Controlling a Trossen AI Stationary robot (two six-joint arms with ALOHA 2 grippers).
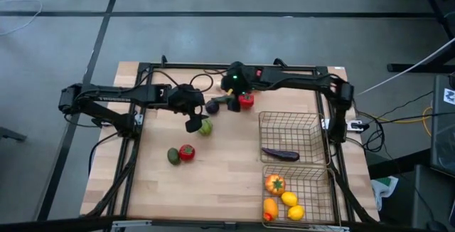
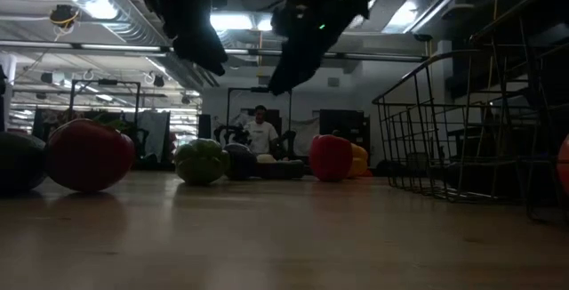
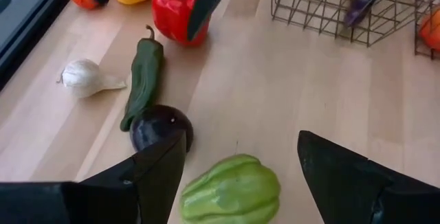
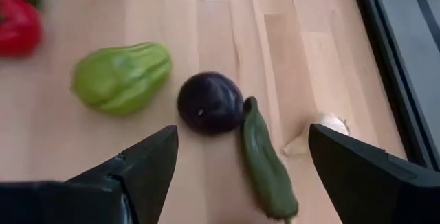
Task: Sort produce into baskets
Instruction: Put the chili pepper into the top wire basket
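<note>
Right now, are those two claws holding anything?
Left gripper: fingers open, empty, above the pale green squash.
Right gripper: fingers open, empty, above the dark purple ball.

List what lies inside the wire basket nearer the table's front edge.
Front basket: a tomato, an orange pepper and two lemons. Anything beneath them is hidden.

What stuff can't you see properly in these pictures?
- Red pepper: partly covered by the right claw's finger in the left wrist view.
- Garlic: mostly behind the right claw's own finger in the right wrist view.
- Pale green squash: cut off by the left wrist view's edge.
- Person: too small and dim in the low view.
</note>
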